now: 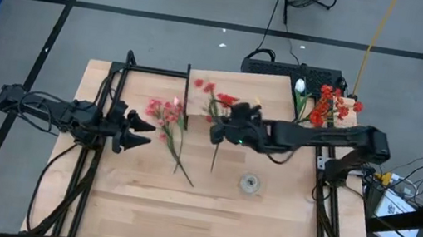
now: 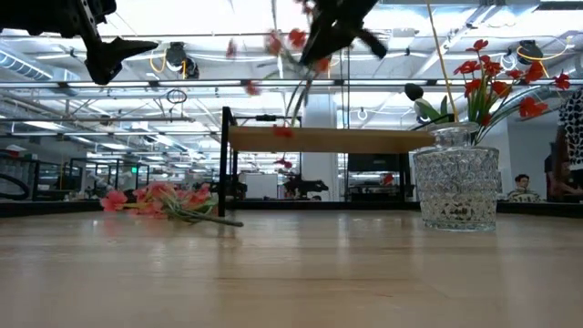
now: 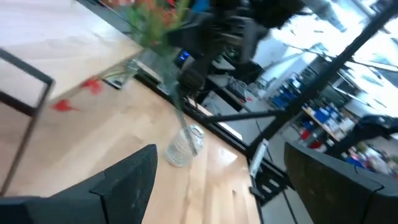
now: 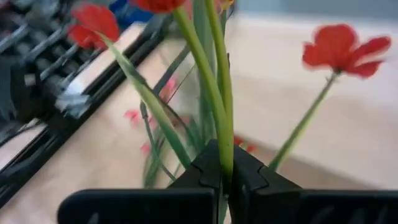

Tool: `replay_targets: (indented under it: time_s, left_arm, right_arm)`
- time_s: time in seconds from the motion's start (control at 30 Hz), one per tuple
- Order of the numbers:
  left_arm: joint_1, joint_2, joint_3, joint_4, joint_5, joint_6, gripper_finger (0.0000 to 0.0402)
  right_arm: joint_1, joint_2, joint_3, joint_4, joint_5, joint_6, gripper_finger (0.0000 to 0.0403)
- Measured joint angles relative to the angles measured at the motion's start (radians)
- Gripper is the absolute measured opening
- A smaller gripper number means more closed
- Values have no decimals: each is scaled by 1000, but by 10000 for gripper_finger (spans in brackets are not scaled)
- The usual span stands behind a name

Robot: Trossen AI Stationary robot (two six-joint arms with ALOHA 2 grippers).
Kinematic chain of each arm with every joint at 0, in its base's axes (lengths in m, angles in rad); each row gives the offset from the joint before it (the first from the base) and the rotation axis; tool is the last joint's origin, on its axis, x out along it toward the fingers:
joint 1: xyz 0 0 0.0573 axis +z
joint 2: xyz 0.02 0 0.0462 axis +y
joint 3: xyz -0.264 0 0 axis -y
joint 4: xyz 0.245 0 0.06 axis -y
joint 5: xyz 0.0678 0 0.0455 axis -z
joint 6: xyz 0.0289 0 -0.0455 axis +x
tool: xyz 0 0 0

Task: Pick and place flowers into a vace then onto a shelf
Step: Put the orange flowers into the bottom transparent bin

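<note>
High view puts the right hand [image 1: 218, 130] mid-counter, up in the air and clamped tight on a red flower spray [image 1: 215, 102], stem hanging down out of the pinch. Right wrist view confirms it: green stems squeezed right between the closed fingers [image 4: 249, 180], red blossoms sticking out past them. Left hand [image 1: 142, 133] just parked above the left side of the counter [image 1: 180, 215], spread wide, holding nothing. Pink spray [image 1: 167, 120] lying flat on the counter between the two hands, not picked yet. Glass vase [image 1: 250, 182] standing on the counter nearer the front, empty as far as visible, well apart from the shelf [image 1: 242, 85] at the back. Another bunch of red flowers plus a white bud [image 1: 300, 86] over at the back right, by the shelf. Honestly the risky bit looks like getting that long floppy stem into the vase mouth: held high, tip dangling and probably swinging, so easy to miss the opening or clip the rim and tip the vase over. Could also slip, with such thin stems in the pinch. Blossoms might snag on the shelf legs too, probably.
</note>
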Motion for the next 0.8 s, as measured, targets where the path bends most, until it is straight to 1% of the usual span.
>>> replay_targets:
  time_s: [0.1, 0.27, 0.37, 0.47, 0.5, 0.57, 0.67, 0.8]
  left_arm:
    - [0, 0, 0, -1, -37, -24, 351]
    - [0, 0, 0, 0, -63, -39, 351]
    - [0, 0, 0, -4, -66, -66, 351]
    - [0, 0, 0, -7, -66, -78, 351]
    - [0, 0, 0, -8, -67, -79, 351]
    - [0, 0, 0, -8, -76, -81, 351]
    - [0, 0, 0, -8, -93, -82, 351]
    - [0, 0, 0, -14, -104, -100, 351]
  right_arm:
    - [63, -42, 0, -64, 152, -7, 0]
    - [194, -46, 0, -80, 364, -82, 0]
    - [260, -49, -9, -74, 457, -67, 0]
    - [326, -47, -23, -95, 608, -53, 0]
    - [342, -47, -26, -95, 643, -53, 0]
    - [367, -48, -30, -88, 669, -48, 0]
    - [397, -48, -43, -91, 678, -65, 0]
    - [429, -48, -62, -94, 734, -72, 0]
